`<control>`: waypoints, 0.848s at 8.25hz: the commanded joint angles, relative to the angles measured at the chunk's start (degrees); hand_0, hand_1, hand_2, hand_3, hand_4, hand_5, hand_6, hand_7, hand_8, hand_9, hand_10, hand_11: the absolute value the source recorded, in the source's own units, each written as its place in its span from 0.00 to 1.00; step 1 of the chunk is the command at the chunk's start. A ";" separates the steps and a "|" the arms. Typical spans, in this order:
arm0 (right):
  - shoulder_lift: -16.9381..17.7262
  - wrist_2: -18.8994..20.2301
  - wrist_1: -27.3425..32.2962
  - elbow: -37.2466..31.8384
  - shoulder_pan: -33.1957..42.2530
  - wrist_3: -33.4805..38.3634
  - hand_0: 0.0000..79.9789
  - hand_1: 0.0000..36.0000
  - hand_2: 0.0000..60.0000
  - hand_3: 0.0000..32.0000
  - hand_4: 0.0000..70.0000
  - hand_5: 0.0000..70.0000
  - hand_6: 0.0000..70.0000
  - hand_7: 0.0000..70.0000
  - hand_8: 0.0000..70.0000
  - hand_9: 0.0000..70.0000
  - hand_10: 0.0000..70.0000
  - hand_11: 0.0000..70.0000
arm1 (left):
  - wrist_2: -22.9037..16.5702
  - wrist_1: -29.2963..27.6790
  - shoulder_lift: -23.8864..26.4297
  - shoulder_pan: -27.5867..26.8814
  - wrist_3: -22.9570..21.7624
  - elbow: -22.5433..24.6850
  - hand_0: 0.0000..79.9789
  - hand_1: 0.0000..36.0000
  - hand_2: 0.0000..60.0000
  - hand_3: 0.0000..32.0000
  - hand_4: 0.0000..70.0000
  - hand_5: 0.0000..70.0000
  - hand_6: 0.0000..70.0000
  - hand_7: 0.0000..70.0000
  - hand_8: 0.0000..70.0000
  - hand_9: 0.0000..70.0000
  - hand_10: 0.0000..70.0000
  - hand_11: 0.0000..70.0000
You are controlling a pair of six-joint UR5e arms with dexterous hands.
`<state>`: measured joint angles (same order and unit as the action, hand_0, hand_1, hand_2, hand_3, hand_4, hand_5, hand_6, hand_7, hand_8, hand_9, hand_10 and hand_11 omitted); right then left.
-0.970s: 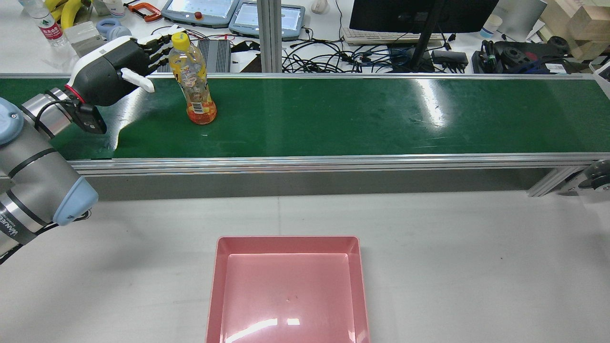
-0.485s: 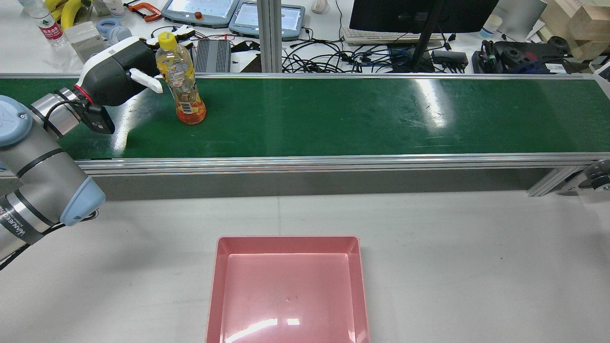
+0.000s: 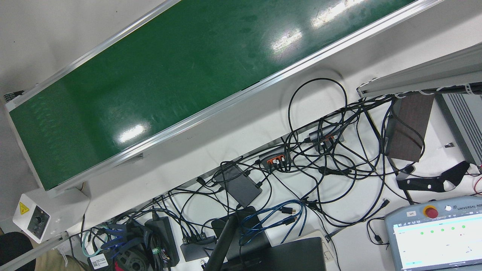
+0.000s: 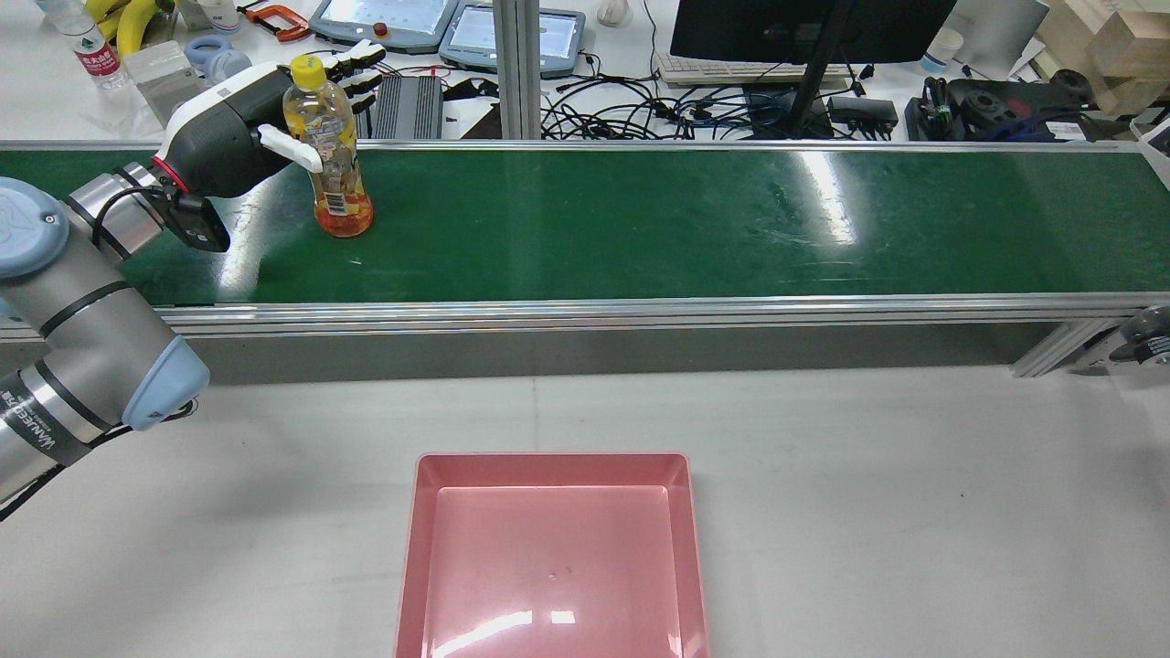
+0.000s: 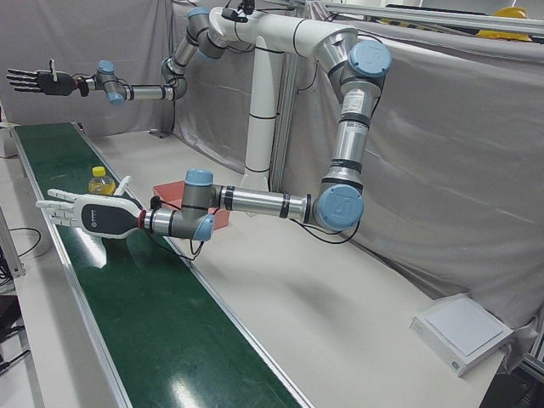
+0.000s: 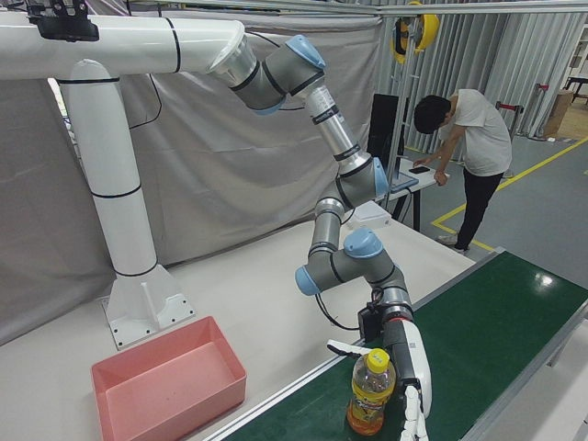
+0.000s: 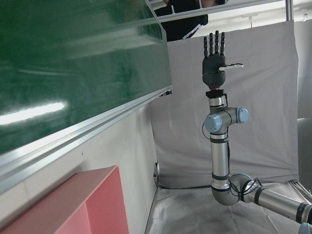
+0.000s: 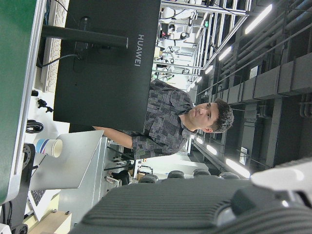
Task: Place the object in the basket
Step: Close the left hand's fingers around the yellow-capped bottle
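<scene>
An orange drink bottle (image 4: 333,157) with a yellow cap stands upright on the green conveyor belt (image 4: 640,224) near its left end. My left hand (image 4: 239,132) is open beside it, straight fingers (image 4: 358,64) reaching past the bottle's far side and the thumb on its near side. The right-front view shows the bottle (image 6: 369,393) next to that hand (image 6: 415,375), and the left-front view shows the flat hand (image 5: 95,213) in front of the bottle (image 5: 101,181). My right hand (image 5: 36,81) is raised high, open and holding nothing. The pink basket (image 4: 409,548) sits on the white table.
Behind the belt lie cables, a monitor (image 4: 804,27), teach pendants (image 4: 384,20), a water bottle (image 4: 87,46) and bananas. A person (image 6: 464,138) stands past the belt's end. An aluminium rail (image 4: 585,311) edges the belt above the white table (image 4: 914,512).
The bottle has travelled left along the belt. My left hand has moved forward and a little right, so the bottle now stands between its thumb and fingers.
</scene>
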<state>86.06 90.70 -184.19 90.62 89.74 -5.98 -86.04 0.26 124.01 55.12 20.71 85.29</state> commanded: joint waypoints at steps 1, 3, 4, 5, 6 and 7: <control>-0.02 0.00 -0.03 0.00 0.00 0.00 0.00 0.00 0.00 0.00 0.00 0.00 0.00 0.00 0.00 0.00 0.00 0.00 | 0.00 2.11 1.23 -0.02 -0.24 -0.03 0.70 0.51 0.43 0.00 0.91 0.66 0.34 0.46 0.51 0.71 0.66 0.94; -0.02 -0.09 -0.03 0.00 0.00 0.00 0.00 0.00 0.00 0.00 0.00 0.00 0.00 0.00 0.00 0.00 0.00 0.00 | 0.09 2.99 1.50 0.07 -0.32 0.75 0.71 0.55 1.00 0.00 1.00 1.00 1.00 1.00 1.00 1.00 1.00 1.00; -0.02 0.00 -0.03 0.00 0.00 0.00 0.00 0.00 0.00 0.00 0.00 0.00 0.00 0.00 0.00 0.00 0.00 0.00 | 0.09 3.34 1.85 0.07 -0.32 1.45 0.70 0.62 1.00 0.00 1.00 1.00 1.00 1.00 1.00 1.00 1.00 1.00; -0.02 0.00 -0.03 0.00 0.00 0.00 0.00 0.00 0.00 0.00 0.00 0.00 0.00 0.00 0.00 0.00 0.00 0.00 | 0.09 3.43 2.90 0.07 -0.32 1.90 0.69 0.63 1.00 0.00 1.00 1.00 1.00 1.00 1.00 1.00 1.00 1.00; -0.02 0.00 -0.03 0.00 0.00 0.00 0.00 0.00 0.00 0.00 0.00 0.00 0.00 0.00 0.00 0.00 0.00 0.00 | 0.09 3.52 4.12 -0.10 -0.32 1.90 0.67 0.59 1.00 0.00 1.00 1.00 1.00 1.00 1.00 1.00 1.00 1.00; -0.02 0.00 -0.03 0.00 0.00 0.00 0.00 0.00 0.00 0.00 0.00 0.00 0.00 0.00 0.00 0.00 0.00 0.00 | 0.00 3.70 5.62 -2.80 -0.32 3.21 0.67 0.58 1.00 0.00 1.00 1.00 1.00 1.00 1.00 1.00 0.98 1.00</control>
<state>86.05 90.69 -184.22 90.61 89.74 -5.98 -85.96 3.61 126.91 55.14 20.39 86.93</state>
